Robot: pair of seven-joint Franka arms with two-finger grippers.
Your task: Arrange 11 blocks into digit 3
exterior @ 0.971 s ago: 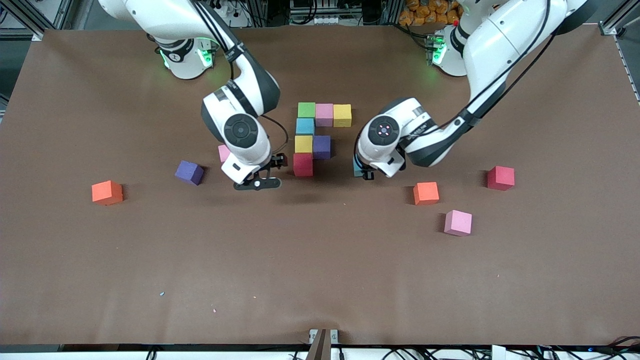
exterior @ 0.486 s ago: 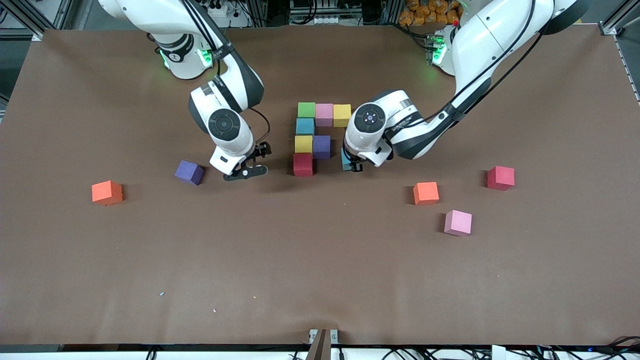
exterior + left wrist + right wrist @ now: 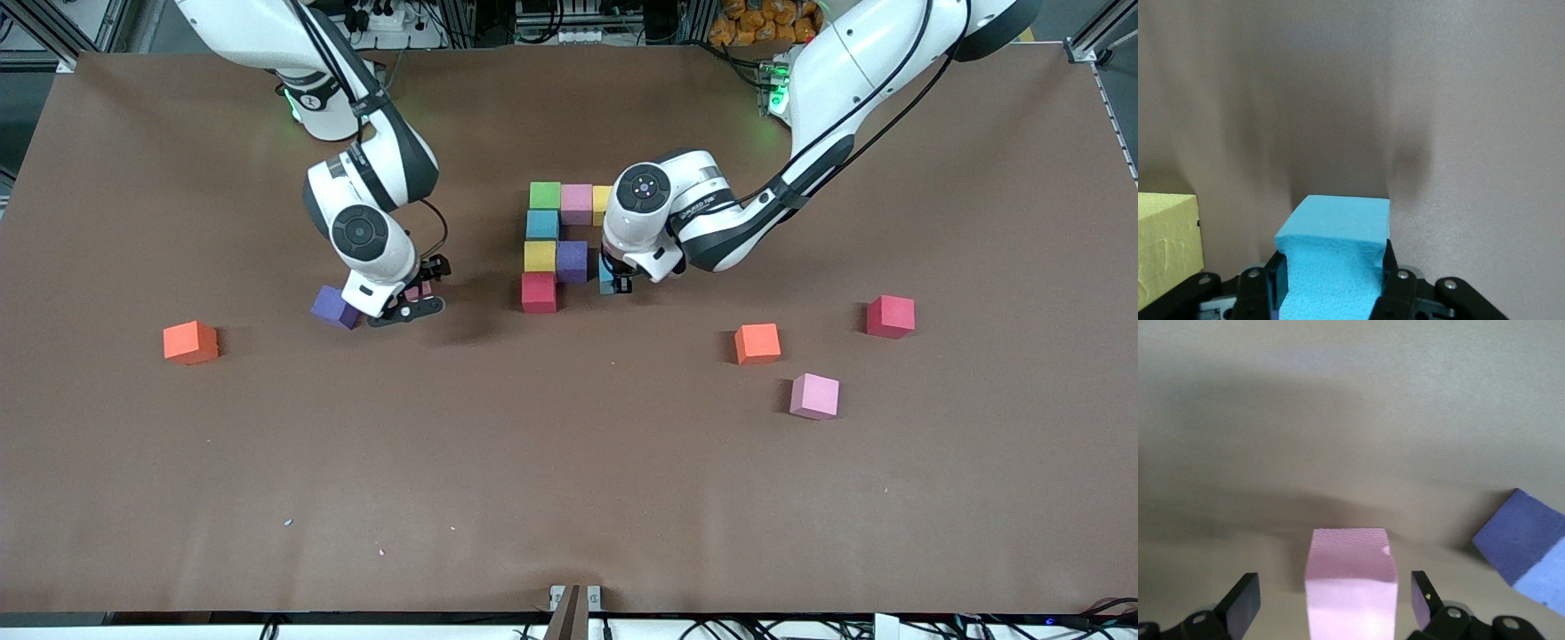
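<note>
The left end effector (image 3: 613,283) is clamped on a light blue block (image 3: 1335,233), which it holds just beside the purple block (image 3: 572,260) of the partial digit 3 (image 3: 551,240), on the side toward the left arm's end of the tabletop (image 3: 569,462). The left wrist view shows the block's faces dented inward at the fingers; treat the blocks as light, soft foam that yields under pressure. Grip each one low on two opposite flat faces, with moderate force, so that it does not deform or twist. The right end effector (image 3: 411,298) stands wide, its fingers straddling a loose pink block (image 3: 1350,587) without touching it. A second purple block (image 3: 335,307) lies just beside, toward the right arm's end; keep the fingers clear of it.
</note>
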